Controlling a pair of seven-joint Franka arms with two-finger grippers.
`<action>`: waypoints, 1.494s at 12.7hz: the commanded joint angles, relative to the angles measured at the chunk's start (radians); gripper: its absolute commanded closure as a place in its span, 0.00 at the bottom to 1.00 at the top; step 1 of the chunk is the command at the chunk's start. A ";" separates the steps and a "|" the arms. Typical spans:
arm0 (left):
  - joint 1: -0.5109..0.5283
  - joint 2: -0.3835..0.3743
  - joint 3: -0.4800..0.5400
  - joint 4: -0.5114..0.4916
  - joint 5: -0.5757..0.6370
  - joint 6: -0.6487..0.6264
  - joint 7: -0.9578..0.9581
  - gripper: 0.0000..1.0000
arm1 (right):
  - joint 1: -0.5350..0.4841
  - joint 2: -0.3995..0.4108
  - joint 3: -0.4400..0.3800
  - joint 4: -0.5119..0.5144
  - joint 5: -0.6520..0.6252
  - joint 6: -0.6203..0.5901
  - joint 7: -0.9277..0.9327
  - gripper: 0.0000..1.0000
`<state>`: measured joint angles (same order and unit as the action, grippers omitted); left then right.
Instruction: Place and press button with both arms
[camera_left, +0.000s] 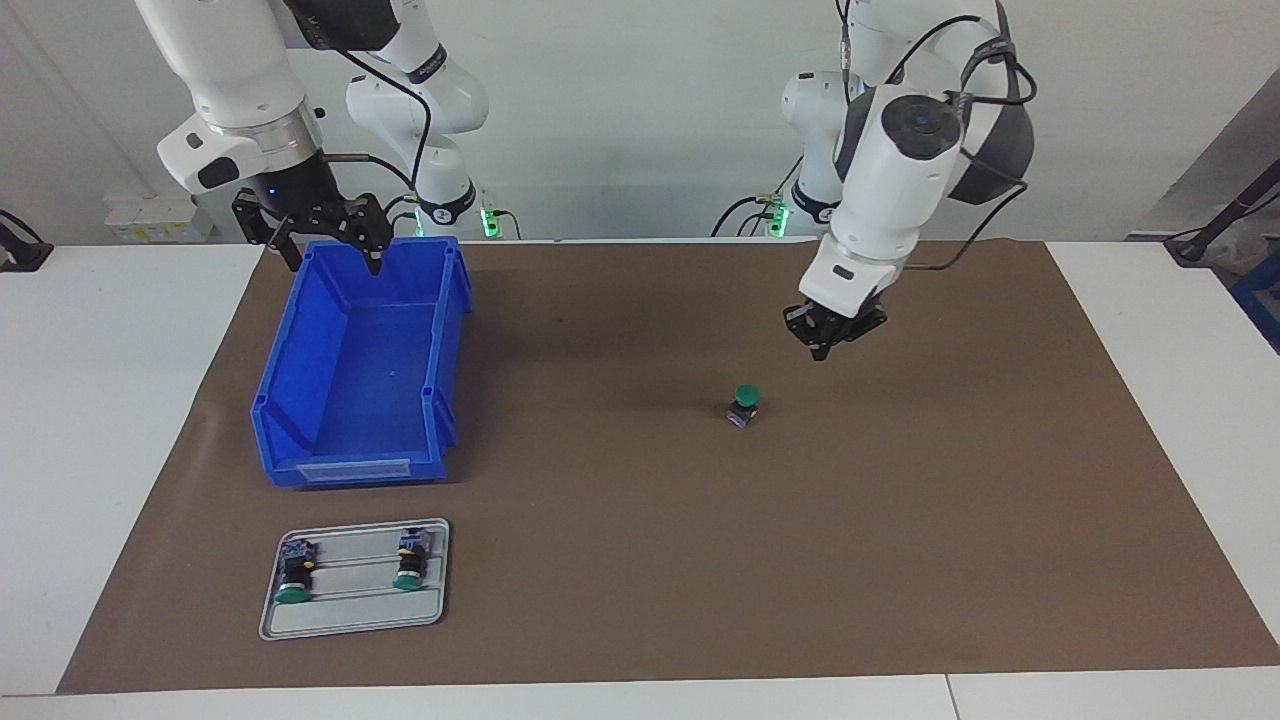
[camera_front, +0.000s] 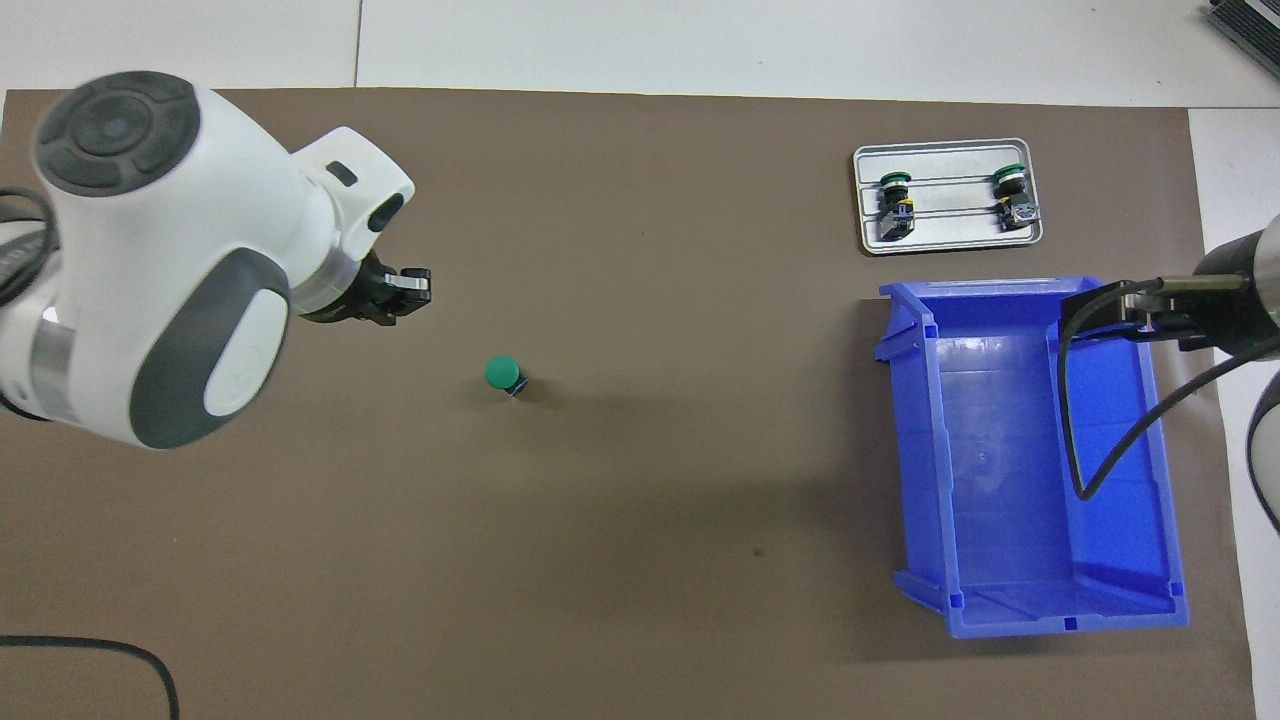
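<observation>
Going across the facing view from the right arm's end:

Right gripper (camera_left: 335, 243) hangs over the blue bin (camera_left: 300, 400), at the bin's tray-side end, fingers spread wide, nothing in them. Bin looks empty. Risk: if that arm drops straight down it clips the bin wall instead of clearing it, and the bin slides on the brown mat (camera_left: 640, 600).

Grey tray (camera_left: 345, 625) sits farther from the robots than the bin, same end of the table. Two spare buttons lie on their sides in it: one (camera_left: 293, 574) toward the table end, the other (camera_left: 409, 564) beside it. Lying flat they roll easily, so an off-centre pinch could kick one out of its groove.

Task button (camera_left: 742, 405) stands upright on the mat, mid-table toward the left arm's end, green cap up, well apart from bin and tray. Nothing touches it.

Left gripper (camera_left: 822, 347) is up in the air, clenched tight with the tips meeting, holding nothing. No longer over the cap; it's off to the side toward the left arm's end.

My read: place is done, press is done too, and the left arm is pulling away. Main failure modes for such a press:
- tall narrow body on a small base, so an off-axis push tips it over rather than actuating it
- nothing braces it, so a sideways approach just shoves it along the mat
- a slanted tip would slip off the rounded cap

Wanted a centred, vertical descent.
</observation>
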<state>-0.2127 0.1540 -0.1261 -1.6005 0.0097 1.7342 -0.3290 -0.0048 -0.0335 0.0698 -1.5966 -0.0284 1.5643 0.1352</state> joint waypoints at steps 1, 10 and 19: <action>0.096 -0.008 -0.003 0.076 0.007 -0.140 0.141 1.00 | 0.000 -0.019 0.008 -0.014 -0.001 -0.050 0.011 0.00; 0.156 -0.103 0.000 0.077 -0.014 -0.199 0.194 0.00 | 0.000 -0.059 0.011 -0.003 0.018 -0.030 0.030 0.01; 0.156 -0.129 0.006 0.056 -0.027 -0.182 0.260 0.00 | 0.245 0.030 0.030 -0.022 -0.001 0.129 0.498 0.02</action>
<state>-0.0581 0.0551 -0.1267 -1.5225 -0.0034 1.5432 -0.1172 0.2175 -0.0153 0.0992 -1.6070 -0.0215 1.6612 0.5681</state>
